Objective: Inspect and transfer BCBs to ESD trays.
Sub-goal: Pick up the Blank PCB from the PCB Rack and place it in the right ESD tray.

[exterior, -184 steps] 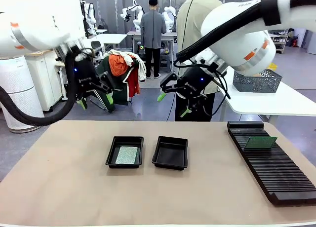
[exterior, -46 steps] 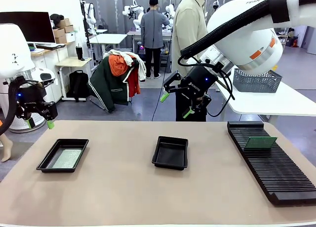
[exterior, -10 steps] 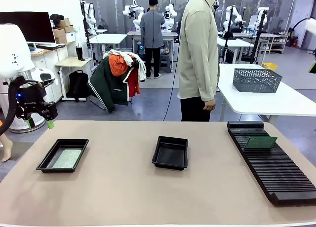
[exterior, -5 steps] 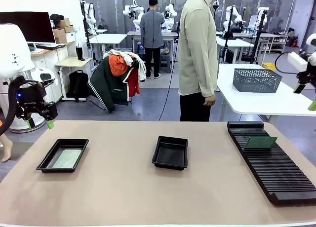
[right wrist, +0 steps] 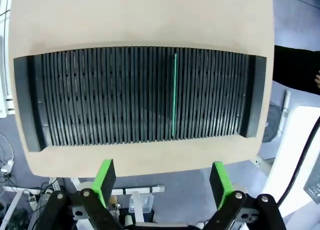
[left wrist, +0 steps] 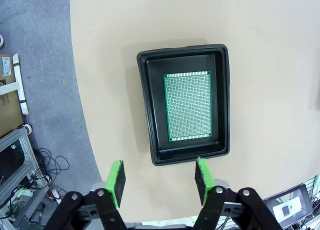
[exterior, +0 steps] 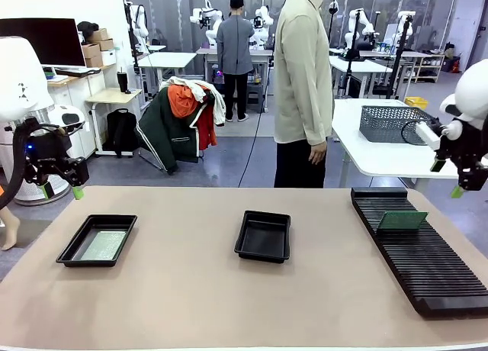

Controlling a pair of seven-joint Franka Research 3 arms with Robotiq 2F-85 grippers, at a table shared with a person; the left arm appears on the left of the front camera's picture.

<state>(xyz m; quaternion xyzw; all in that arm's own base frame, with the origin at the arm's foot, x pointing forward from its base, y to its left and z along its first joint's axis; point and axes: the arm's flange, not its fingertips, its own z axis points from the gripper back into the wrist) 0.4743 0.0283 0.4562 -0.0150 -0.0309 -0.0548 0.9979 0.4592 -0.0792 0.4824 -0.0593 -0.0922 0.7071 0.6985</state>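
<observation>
Task about half done. Rack (exterior: 419,252) at right carries one standing board (exterior: 402,220), not yet transferred. Left tray (exterior: 97,240) holds a flat board (exterior: 103,245); middle tray (exterior: 263,236) is empty. Right claw (exterior: 445,178), jaws wide and empty, hovers above and right of the standing board, well apart. Left claw (exterior: 62,191), jaws parted, empty, hangs over the left tray.

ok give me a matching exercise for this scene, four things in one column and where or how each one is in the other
Things:
1. left tray
2. middle tray
3. board on the right
4. wire basket

Place or state:
a. standing on edge in the slotted rack
b. on the white side table
c. holds a flat board
d. nothing in it

Pairs: 1-c, 2-d, 3-a, 4-b
</observation>
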